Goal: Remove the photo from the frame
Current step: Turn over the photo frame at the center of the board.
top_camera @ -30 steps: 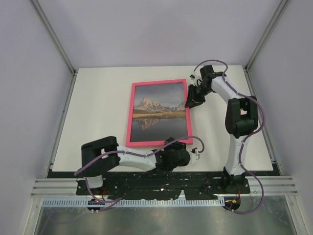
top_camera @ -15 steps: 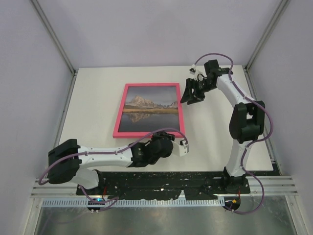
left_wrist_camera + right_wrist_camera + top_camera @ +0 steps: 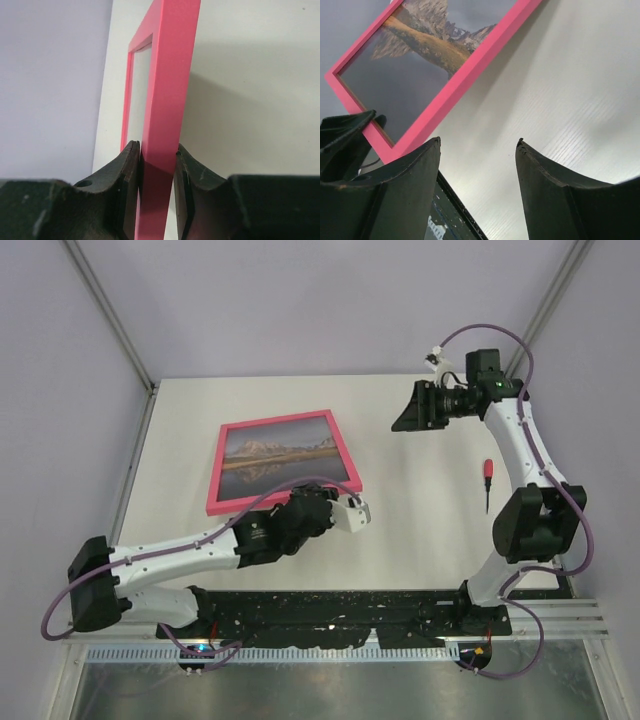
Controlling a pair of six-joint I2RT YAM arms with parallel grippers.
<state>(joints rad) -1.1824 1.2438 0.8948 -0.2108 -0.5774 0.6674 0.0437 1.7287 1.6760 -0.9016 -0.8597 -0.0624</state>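
The pink frame [image 3: 215, 472] with the mountain-and-lake photo [image 3: 278, 454] still inside is held tilted over the left half of the table. My left gripper [image 3: 325, 502] is shut on the frame's near right edge. In the left wrist view the pink rail [image 3: 170, 75] runs up between my fingers [image 3: 127, 165]. My right gripper [image 3: 407, 420] hangs open in the air to the right of the frame, touching nothing. In the right wrist view the frame [image 3: 470, 75] and photo [image 3: 415, 50] lie off to the upper left of the open gripper [image 3: 479, 142].
A screwdriver with a red handle [image 3: 487, 480] lies on the white table [image 3: 430, 530] near the right arm. Grey walls close in the table on three sides. A black rail [image 3: 330, 605] runs along the near edge.
My right gripper let go of the frame's right edge, opened and drew back to the right. My left gripper swung the frame leftward and turned it. The screwdriver came into view.
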